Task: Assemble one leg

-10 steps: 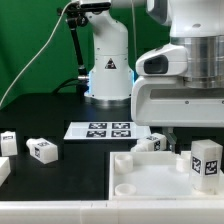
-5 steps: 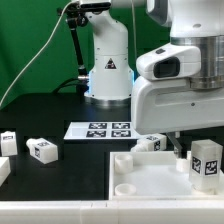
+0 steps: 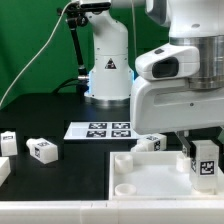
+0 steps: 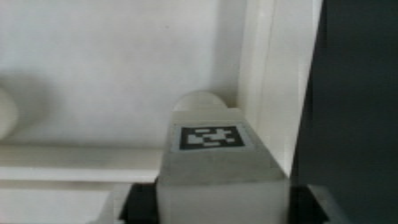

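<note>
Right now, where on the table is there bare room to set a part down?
Bare table lies between the loose legs, the marker board and the panel. The exterior view's right is crowded: the gripper holds a leg at the panel.

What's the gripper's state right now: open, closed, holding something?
Gripper: jaws closed on the leg, one on each side of it.

leg (image 3: 205,160): white, black-and-white square tag | panel (image 3: 150,186): white | marker board (image 3: 103,129): white, black tags | bench (image 3: 50,115): black | backdrop (image 3: 20,25): green | arm (image 3: 185,70): white, grey
</note>
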`<state>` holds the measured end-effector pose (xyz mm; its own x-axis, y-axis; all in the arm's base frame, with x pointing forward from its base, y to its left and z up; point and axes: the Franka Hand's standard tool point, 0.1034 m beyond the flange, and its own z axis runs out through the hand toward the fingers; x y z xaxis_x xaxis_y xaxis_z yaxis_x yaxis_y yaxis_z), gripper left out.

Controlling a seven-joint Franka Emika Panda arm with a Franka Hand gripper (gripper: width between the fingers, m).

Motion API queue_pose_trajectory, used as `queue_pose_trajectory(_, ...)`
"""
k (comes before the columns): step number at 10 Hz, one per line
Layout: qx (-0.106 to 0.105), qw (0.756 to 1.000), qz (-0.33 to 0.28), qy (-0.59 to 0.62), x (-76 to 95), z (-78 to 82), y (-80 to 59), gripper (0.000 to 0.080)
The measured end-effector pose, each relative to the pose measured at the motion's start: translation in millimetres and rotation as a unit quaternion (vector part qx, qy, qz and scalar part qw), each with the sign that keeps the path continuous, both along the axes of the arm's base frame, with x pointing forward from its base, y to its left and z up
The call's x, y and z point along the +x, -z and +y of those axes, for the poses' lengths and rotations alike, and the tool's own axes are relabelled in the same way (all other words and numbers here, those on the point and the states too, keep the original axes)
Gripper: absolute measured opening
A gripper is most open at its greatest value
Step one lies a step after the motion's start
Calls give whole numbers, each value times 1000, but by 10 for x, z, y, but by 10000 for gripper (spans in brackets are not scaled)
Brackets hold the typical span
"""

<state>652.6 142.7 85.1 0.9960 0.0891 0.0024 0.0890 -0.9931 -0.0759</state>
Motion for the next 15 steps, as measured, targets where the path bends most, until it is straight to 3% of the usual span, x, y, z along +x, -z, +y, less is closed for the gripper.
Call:
queue_pose_trajectory(2,0,1000,0,1,0,0,0,282)
queue_pose_trajectory(5,4,983,2,184,-2,6,9,282)
queue_pose_trajectory(7,14,953,4,304,-3,4,14,282)
queue_pose_trajectory(9,17,904,12,427,-3,17,17,284)
queue_pose_trajectory(11,22,876,20,482,-1,14,17,284)
queue_pose_trajectory(12,25,864,24,501,-7,33,22,364)
queue_pose_trajectory(13,25,873,23,487,-9,35,26,364)
queue_pose_trajectory(14,23,881,23,472,-14,35,28,546)
queue_pose_trajectory(15,17,889,25,456,-24,43,22,628)
